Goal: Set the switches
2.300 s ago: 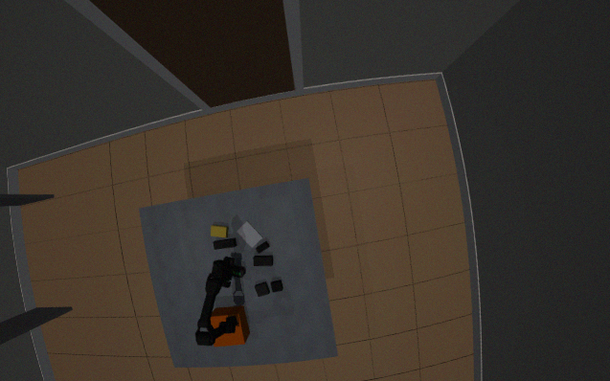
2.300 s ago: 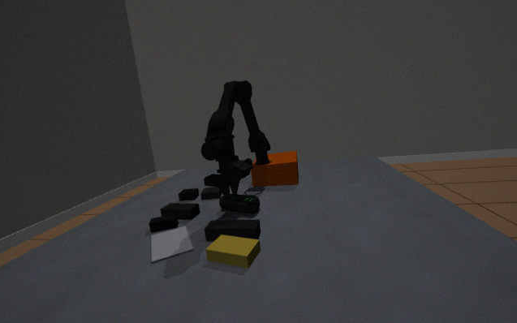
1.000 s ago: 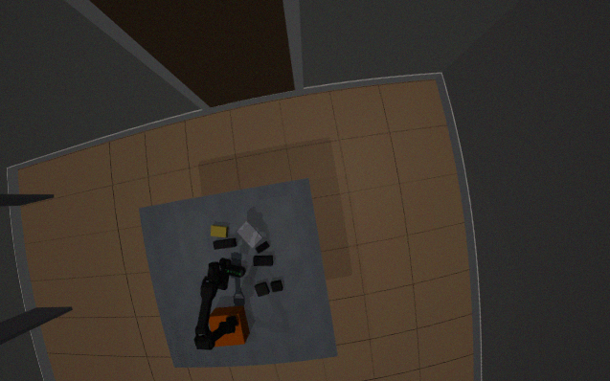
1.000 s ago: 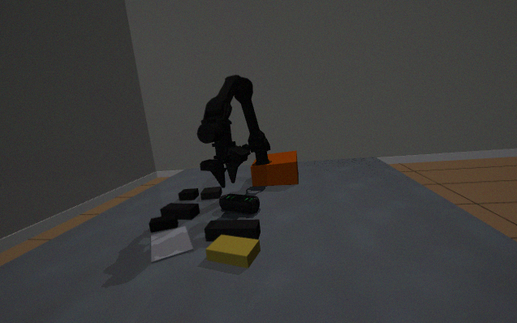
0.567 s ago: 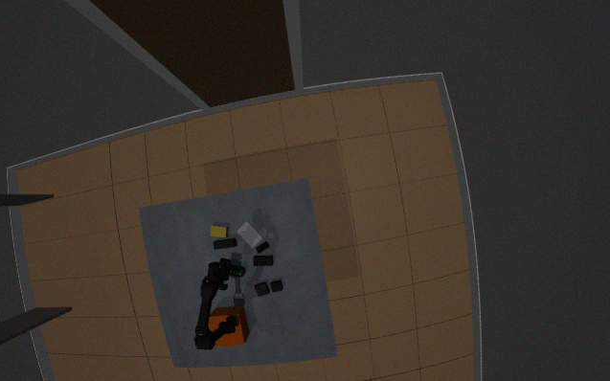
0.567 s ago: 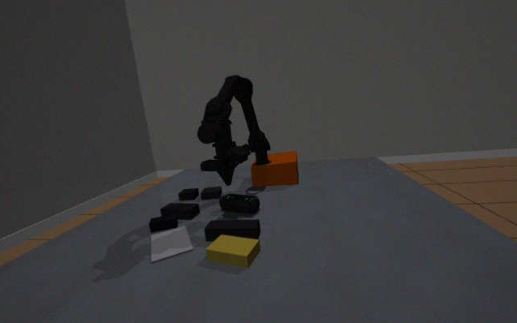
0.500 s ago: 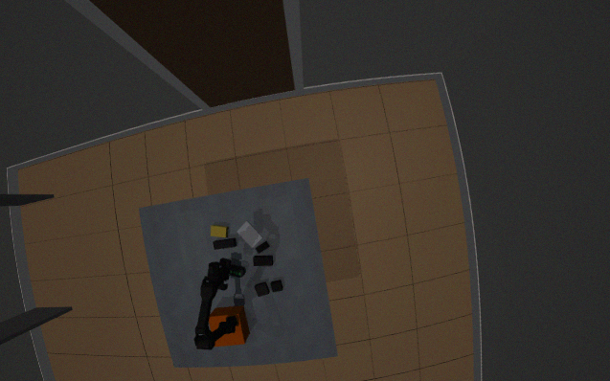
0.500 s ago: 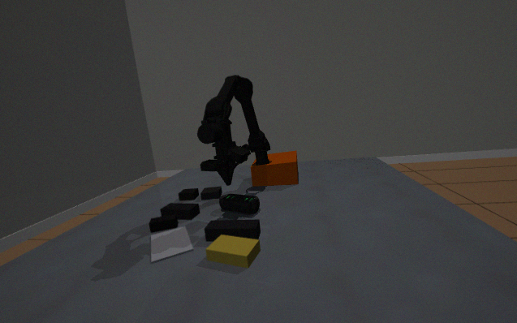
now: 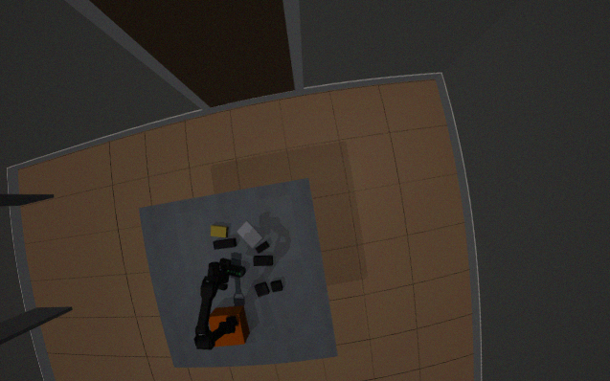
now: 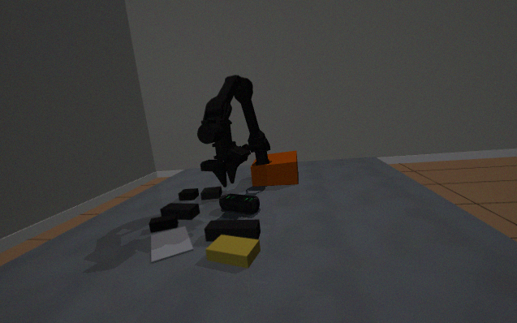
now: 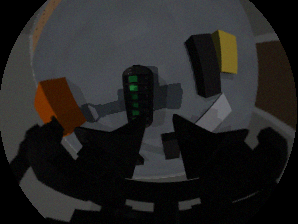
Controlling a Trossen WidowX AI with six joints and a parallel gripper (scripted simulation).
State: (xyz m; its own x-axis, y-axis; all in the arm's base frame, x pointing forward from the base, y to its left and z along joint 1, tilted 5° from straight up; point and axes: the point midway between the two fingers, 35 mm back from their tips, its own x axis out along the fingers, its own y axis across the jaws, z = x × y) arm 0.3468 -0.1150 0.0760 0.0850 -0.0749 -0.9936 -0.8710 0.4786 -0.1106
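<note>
The dark grey controller unit (image 9: 234,275) (image 10: 239,204) (image 11: 143,100) sits on the bench with its switches facing up. In the wrist view a row of switches runs along it, and several show green at their left ends, the top two largest and brightest. The near end is partly hidden by the left finger, and which end of each switch is pressed is too dark to tell. The label underneath is hidden. My gripper (image 10: 229,183) (image 11: 158,116) is partly open and empty, with its fingertips above the unit's near end, clear of it.
A long black block (image 10: 232,230) (image 11: 205,65) and a yellow block (image 9: 218,232) (image 10: 232,251) (image 11: 227,52) lie on one side. A white flat piece (image 9: 249,235) (image 10: 170,244) and several dark blocks lie around. An orange box (image 9: 235,335) (image 10: 276,170) (image 11: 60,102) stands by the arm's base.
</note>
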